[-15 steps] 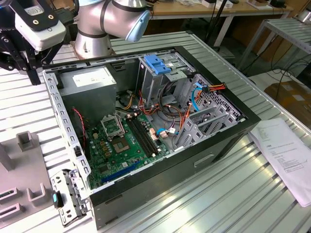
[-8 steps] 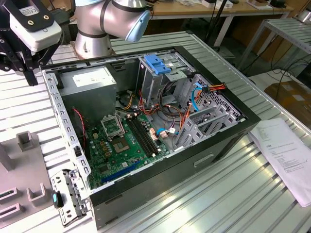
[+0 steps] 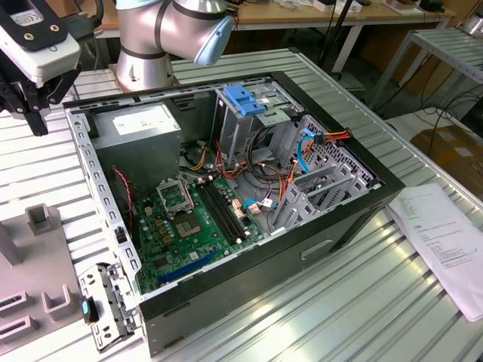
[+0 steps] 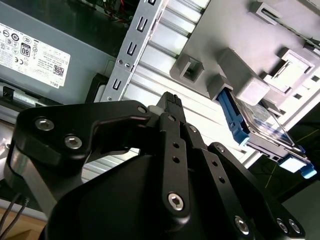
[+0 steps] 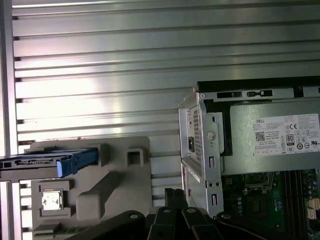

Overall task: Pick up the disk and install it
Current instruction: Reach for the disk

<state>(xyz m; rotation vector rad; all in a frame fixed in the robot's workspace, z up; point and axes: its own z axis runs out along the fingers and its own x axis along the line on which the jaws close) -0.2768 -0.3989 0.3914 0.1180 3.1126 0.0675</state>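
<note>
One gripper (image 4: 170, 100), closed right up and carrying nothing, hangs above the ribbed table (image 5: 100, 65). The open computer case (image 3: 226, 294) is close on one side of it, and the grey fixture (image 5: 117, 187) lies lower down on the other side.

The disk (image 5: 35, 165) stands on edge in that fixture, below the hand and well apart from it, with a blue rail (image 4: 231, 114) running along its edge. Nothing has been lifted yet, so I judge the step in hand to be the approach for the pick.

To do it well, the jaws would need to part wider than the disk is thick while the hand is high. They should then be turned so the pads face the two flat sides. Centring the hold along the disk's length should keep it from swinging.

A straight descent looks safest, since the fixture's raised blocks stand just beside the disk and could catch a finger. Gripping the metal body rather than the rails seems wise, as the rails probably have to slide freely at installation. The case wall near the hand also calls for some clearance.
</note>
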